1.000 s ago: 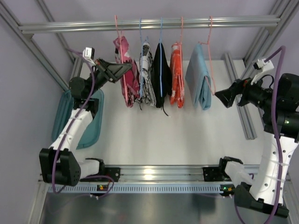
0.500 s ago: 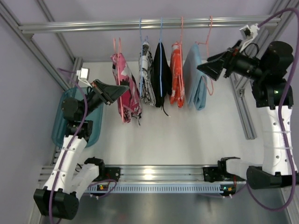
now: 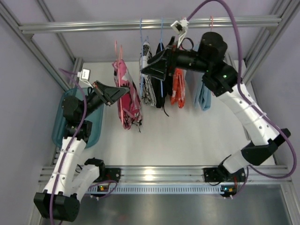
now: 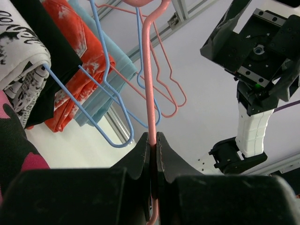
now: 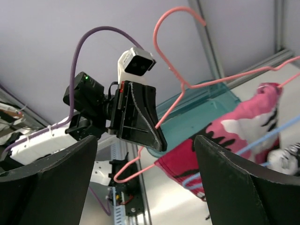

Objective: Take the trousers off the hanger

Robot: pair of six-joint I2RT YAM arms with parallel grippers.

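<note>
**HOLDING PINK HANGER: L CLAW CLAMPED, R CLAW OPEN**

1. L claw (image 4: 152, 138): my fingers are pressed together on the wire of the pink hanger (image 4: 149, 70), w/ no gap either side. Grip pt is on the straight section below the hook.
2. Pink hanger hook: free in air, clear of the rail (image 3: 93, 26), per R wrist view.
3. Pink trousers (image 3: 130, 96), black-and-white print: folded over the pink hanger's lower bar, hanging just beside my L claw. Position is between the teal bin (image 3: 60, 119) and the rest of the row.
4. R claw (image 3: 144, 70): my fingers stand wide apart, nothing between them. It sits at rail ht., in front of the white print trousers (image 3: 149, 86) and pointing toward my L claw.
5. White print trousers: folded on a blue hanger (image 3: 140, 33) that is hooked on the rail.
6. Further along the row, approx. in order: black garment (image 3: 162, 96), orange garment (image 3: 177, 89), light-blue garment (image 3: 205, 98).
</note>
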